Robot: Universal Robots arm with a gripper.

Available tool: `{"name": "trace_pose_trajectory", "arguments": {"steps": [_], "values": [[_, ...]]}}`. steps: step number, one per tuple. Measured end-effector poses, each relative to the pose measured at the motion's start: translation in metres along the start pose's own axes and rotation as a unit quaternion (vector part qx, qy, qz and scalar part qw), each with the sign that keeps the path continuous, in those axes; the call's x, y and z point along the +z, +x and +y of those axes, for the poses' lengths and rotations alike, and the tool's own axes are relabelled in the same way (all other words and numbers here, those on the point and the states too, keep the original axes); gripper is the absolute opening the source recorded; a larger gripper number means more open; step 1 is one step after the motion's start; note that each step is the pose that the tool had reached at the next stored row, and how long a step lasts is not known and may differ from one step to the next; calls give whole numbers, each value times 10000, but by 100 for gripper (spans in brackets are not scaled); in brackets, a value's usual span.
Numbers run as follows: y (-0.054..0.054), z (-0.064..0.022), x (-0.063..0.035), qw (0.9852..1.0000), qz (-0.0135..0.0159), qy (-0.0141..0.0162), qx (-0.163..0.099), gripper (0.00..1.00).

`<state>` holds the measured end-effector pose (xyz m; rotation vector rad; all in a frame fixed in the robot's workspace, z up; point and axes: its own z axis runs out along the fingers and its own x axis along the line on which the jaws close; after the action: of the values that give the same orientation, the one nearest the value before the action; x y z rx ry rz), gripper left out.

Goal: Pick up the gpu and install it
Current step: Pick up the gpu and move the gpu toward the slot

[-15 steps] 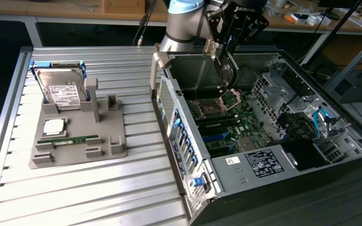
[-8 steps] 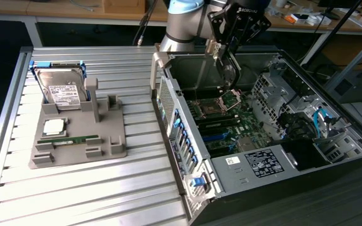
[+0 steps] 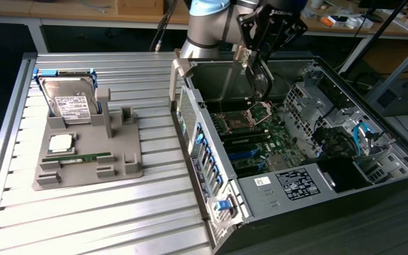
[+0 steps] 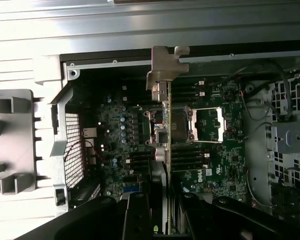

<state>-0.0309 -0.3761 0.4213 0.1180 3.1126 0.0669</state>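
**The gpu is held over the open computer case**

The gpu (image 3: 258, 79) is pinched between the two fingers (image 4: 137, 220) of the gripper (image 3: 257, 57), which are closed on its two flat faces. In the exterior view the card is seen hanging on end below the gripper, a little tilted, inside the open computer case (image 3: 211, 180). Its lower end is found just above the processor socket (image 3: 245, 121) of the motherboard (image 3: 275, 146). Whether the card touches the board cannot be told.

In the wrist view the gpu (image 4: 163, 135) is seen edge-on as a thin strip running away from the gripper (image 4: 162, 222). Its silver end bracket (image 4: 166, 67) is at the far end, near the metal edge of the case (image 4: 240, 55). The strip passes in front of the processor socket (image 4: 200, 125).

At the exterior view's left, well apart from the case, a grey holder (image 3: 122, 159) is placed on the slatted metal table (image 3: 119, 218). A hard drive (image 3: 73, 98) with a white label is kept upright in it, and a green memory stick (image 3: 76, 158) and a processor chip (image 3: 61, 142) are laid on it.
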Motion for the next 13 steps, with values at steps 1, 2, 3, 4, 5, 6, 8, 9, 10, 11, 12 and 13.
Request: {"name": "trace_pose_trajectory", "arguments": {"steps": [1,2,3,4,5,6,8,9,10,11,12,13], "values": [[-10,0,3,10000,0,1,0,27],[-19,0,5,10000,0,2,0,27],[-25,0,7,10000,0,3,0,27],[-30,0,8,10000,0,3,0,27],[-37,0,10,10000,0,5,0,27],[-44,1,12,10000,0,6,0,27],[-58,1,15,10000,-1,7,0,27],[-71,1,18,10000,-1,9,0,27],[-80,2,20,10000,-1,10,-1,27],[-85,2,21,10000,-1,11,0,27],[-92,2,23,10000,-1,12,0,27],[-98,2,24,10000,-1,13,0,27]]}}
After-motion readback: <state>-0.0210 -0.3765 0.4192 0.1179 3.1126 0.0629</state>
